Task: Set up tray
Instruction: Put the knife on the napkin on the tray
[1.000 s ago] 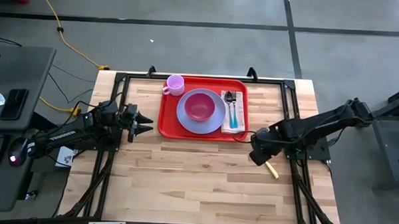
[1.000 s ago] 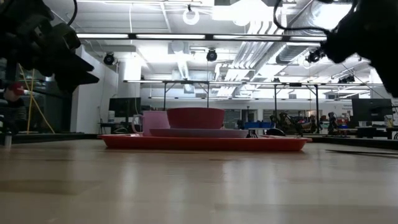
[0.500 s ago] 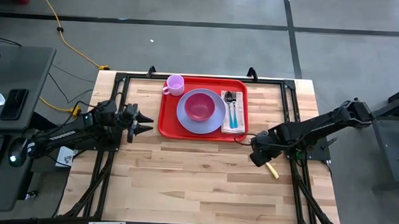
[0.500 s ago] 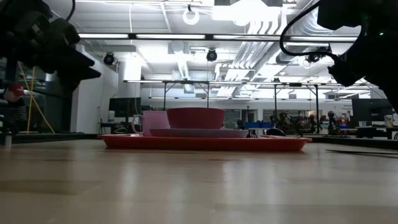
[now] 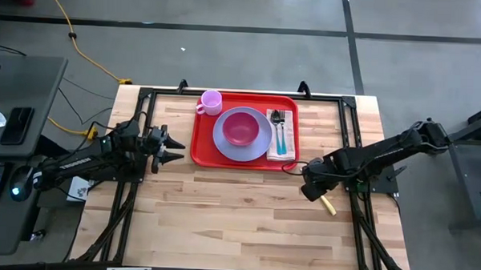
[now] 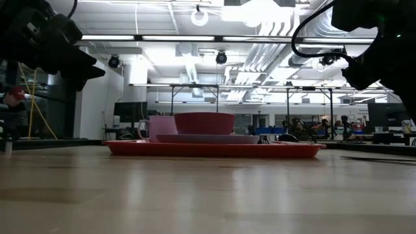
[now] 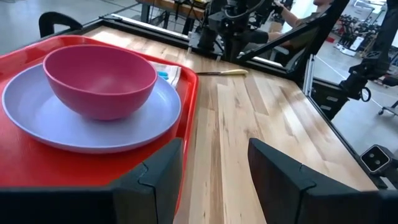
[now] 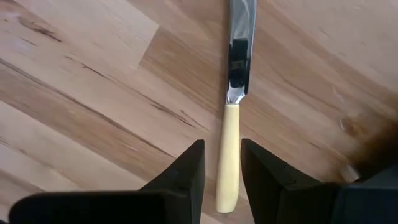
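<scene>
The red tray [image 5: 200, 142] lies at the table's far middle. It carries a lavender plate [image 5: 260, 144] with a pink bowl [image 5: 241, 127], a pink cup [image 5: 211, 102], and a napkin [image 5: 281, 152] with a fork and a spoon. A knife with a cream handle [image 8: 227, 155] lies flat on the table right of the tray [image 5: 327, 204]. My right gripper [image 8: 222, 155] is open, pointing down over the knife, its fingers on either side of the handle. My left gripper [image 5: 174, 148] is open and empty, just left of the tray.
The black frame rails [image 5: 349, 131] run along the table's left, right and far edges. Bare wood [image 5: 237, 223] fills the near half of the table. A desk with a keyboard and a mouse [image 5: 15, 143] stands beyond the left edge.
My right gripper has come down a little over the knife; the knife has stayed where it was.
</scene>
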